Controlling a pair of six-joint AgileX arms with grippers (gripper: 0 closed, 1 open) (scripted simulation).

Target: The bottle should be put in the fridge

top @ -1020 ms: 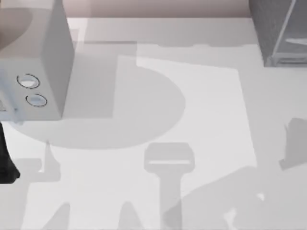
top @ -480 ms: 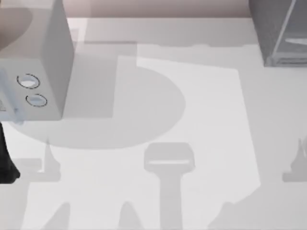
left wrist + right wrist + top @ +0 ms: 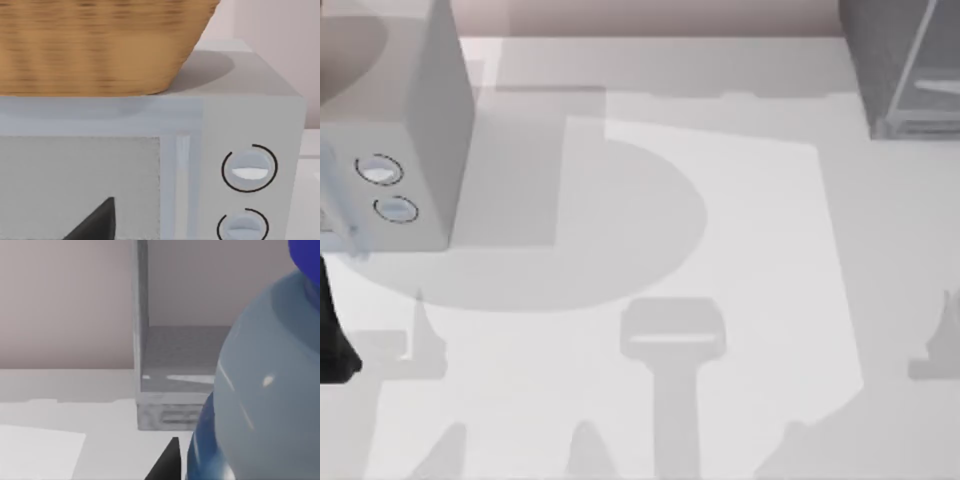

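Our bottle [image 3: 270, 385] sits very close in front of the right wrist camera, so close that it crowds one side of that view. We see its clear rounded shoulder, a bright blue cap at the upper corner, and a strip of blue label lower down. Its long axis looks roughly upright in that view, cap uppermost, tilted a little. Being this near the right wrist, we judge that the bottle is carried by our right gripper, though the fingers themselves are hidden apart from a dark tip [image 3: 167, 462] beside the bottle, so we cannot tell how they stand.

Beyond the bottle, in the same view, stands the fridge [image 3: 165, 410], with a pale frame post and a grey floor inside. The bottle lies between the wrist and that opening, so the coming move looks like a forward carry into the compartment, keeping the bottle clear of the post. From above, the fridge [image 3: 900, 70] sits at the far right corner of the surface [image 3: 720, 230], which makes the right arm the nearer one by far.

Our left arm is parked at the left side, its wrist camera facing the microwave [image 3: 240, 125] with two round dials and a wicker basket [image 3: 100, 45] on top; a dark tip of the left gripper [image 3: 95, 222] shows low in that view, and we cannot tell its state.
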